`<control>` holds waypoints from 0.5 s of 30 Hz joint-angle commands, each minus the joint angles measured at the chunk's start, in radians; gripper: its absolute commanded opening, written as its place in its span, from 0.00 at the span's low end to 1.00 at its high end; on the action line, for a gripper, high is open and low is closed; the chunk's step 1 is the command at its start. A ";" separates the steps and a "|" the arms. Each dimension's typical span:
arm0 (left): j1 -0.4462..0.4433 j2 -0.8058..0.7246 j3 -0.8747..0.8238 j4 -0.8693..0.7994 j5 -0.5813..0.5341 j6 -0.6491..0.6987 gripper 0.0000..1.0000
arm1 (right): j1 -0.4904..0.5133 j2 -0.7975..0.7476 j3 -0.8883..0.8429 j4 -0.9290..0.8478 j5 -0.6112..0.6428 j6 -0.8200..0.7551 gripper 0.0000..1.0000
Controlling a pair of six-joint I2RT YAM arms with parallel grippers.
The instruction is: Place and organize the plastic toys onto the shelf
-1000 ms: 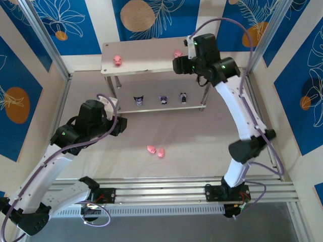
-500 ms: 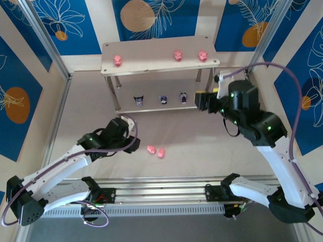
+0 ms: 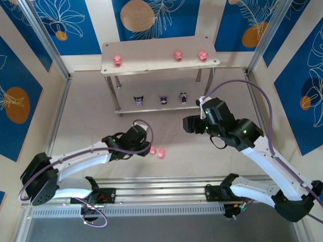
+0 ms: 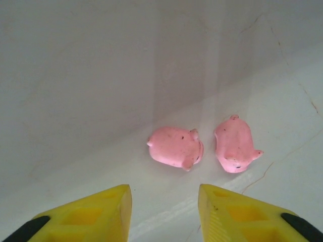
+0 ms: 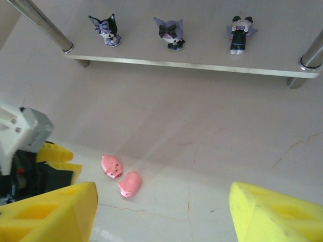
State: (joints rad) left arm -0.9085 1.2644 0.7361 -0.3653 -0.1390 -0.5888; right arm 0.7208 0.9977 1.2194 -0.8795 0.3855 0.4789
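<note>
Trouble looms — our left pincer [image 4: 162,194], jaws apart, faces a small pink plastic pig [image 4: 175,146]; closing off-centre could nudge its pink twin [image 4: 234,146] away. Right pincer [image 5: 162,201] hangs open.

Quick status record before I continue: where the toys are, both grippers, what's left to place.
shelf top board: three pink pigs, one at the left end, two towards the right
shelf lower board: three dark figurines, upright in a row
table: two loose pigs, lying close together
left gripper: open, empty, low, just short of the loose pigs
right gripper: open wide, empty, before the shelf
left to place: two loose pigs
</note>
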 commanded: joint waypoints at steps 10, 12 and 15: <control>-0.017 0.096 -0.054 0.000 0.055 -0.079 0.24 | 0.003 -0.024 -0.055 0.052 -0.032 0.016 0.70; -0.015 0.127 -0.064 0.015 0.055 -0.078 0.23 | 0.001 -0.029 -0.062 0.057 -0.032 0.015 0.70; -0.015 0.169 -0.065 0.054 0.053 -0.079 0.23 | -0.003 -0.035 -0.066 0.056 -0.028 0.012 0.70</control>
State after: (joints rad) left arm -0.9150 1.4082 0.6792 -0.3351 -0.1009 -0.6567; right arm 0.7204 0.9859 1.1622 -0.8406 0.3668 0.4820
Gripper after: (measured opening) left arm 0.233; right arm 0.701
